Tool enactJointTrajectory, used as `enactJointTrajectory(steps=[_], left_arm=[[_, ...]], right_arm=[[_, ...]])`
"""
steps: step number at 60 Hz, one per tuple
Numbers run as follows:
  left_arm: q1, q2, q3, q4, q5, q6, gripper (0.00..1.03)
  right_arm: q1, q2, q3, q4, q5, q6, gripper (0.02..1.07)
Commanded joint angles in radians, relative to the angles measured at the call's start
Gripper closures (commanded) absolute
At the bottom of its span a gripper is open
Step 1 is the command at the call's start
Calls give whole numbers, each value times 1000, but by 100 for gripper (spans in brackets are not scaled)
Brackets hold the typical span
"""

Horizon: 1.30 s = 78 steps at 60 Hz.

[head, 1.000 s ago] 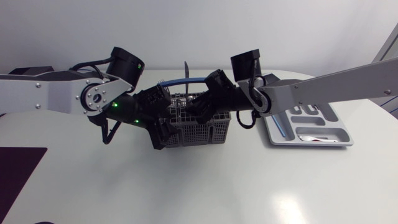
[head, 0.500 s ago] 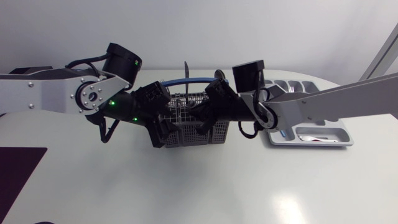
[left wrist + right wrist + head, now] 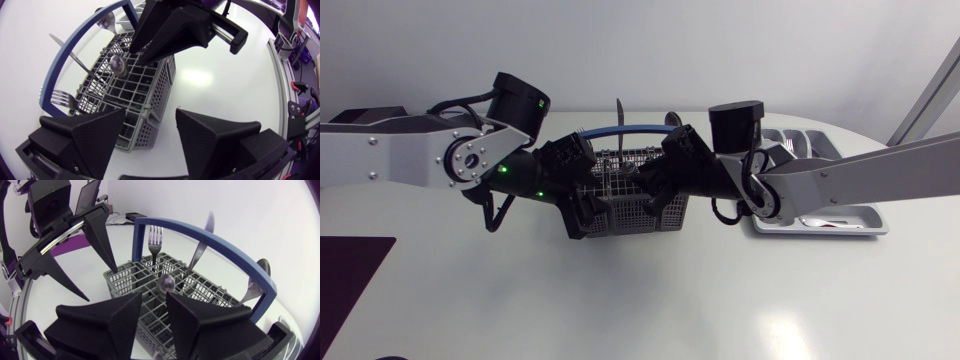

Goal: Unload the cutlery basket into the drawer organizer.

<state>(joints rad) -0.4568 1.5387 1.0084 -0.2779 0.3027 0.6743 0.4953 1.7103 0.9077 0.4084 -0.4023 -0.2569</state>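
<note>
Cutlery basket (image 3: pixel 625 218) sits mid-table in the head view. The drawer organizer (image 3: pixel 868 215) lies well apart on the right arm's side, partly hidden behind that arm, with a few pieces in it. Both arms meet at the basket. The left gripper (image 3: pixel 582 208) is at its near left corner, probably to steady it. The right gripper (image 3: pixel 655 192) dips in from above, beneath the blue handle (image 3: pixel 620 128). From up here the black fingers merge with the grid, so neither opening can be read.

The left wrist view settles one of them. Its own fingers stand wide apart, straddling the basket's corner. Whether either pad touches the wall I cannot tell, and nothing is clamped. This view also shows the right gripper's tips just beside the bowl of a spoon (image 3: pixel 118 65) standing upright in a middle compartment. A fork (image 3: pixel 62 97) and a knife (image 3: pixel 70 56) lean under the handle's arch.

The right wrist view gives the alignment that the others lack. Its fingers are only narrowly parted, and the spoon's bowl is just ahead of the gap rather than pinched in it. I judge the gripper to be lined up on that spoon but not holding it. A second spoon (image 3: pixel 259 272) leans by the handle, its bowl visible from the head view.
</note>
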Motion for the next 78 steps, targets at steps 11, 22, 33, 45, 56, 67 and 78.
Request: enactJointTrajectory(steps=[11,22,33,45,56,67,78], left_arm=[[-5,6,-36,11,10,-9,20],[0,-2,-50,11,10,-7,20],[4,-6,-59,13,10,-4,20],[3,-6,-57,17,10,-7,20],[-2,-9,-56,16,10,-9,20],[-8,-12,-56,16,10,-10,18],[-8,-14,-54,16,9,-9,18]], right_arm=[[8,97,22,63,10,45,57],[17,120,36,104,17,64,57],[29,135,63,112,20,79,57],[35,161,82,113,17,84,67],[37,164,94,115,16,82,92],[40,160,94,119,8,82,100],[40,120,53,136,8,79,100]])
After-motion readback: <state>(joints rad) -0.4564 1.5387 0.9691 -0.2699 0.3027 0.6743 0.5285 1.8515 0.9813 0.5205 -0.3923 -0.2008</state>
